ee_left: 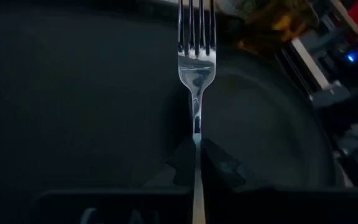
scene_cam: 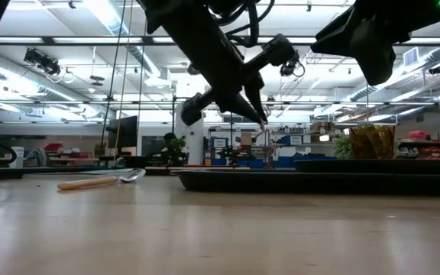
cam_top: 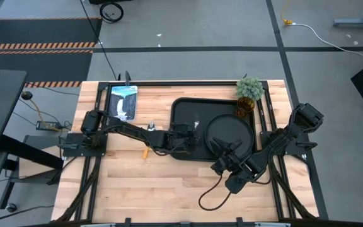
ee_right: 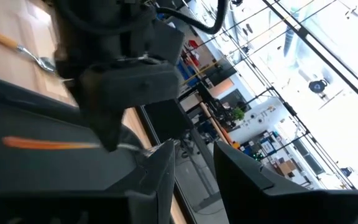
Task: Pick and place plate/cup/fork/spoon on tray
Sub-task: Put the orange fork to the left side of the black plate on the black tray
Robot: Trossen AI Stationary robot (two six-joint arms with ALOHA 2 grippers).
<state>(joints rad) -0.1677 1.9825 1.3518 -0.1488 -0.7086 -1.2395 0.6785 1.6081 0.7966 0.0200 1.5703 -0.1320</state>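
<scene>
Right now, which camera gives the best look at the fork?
The left wrist view: the fork fills it, tines sharp, gripped by the left end effector over the tray. The low view shows only a thin silver sliver. The right wrist view catches the orange handle. The high view hides it.

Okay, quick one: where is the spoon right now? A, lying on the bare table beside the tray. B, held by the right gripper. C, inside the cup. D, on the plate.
A: the spoon lies flat on the wooden table, apart from the tray; the left gripper holds the fork, not the spoon.
</scene>
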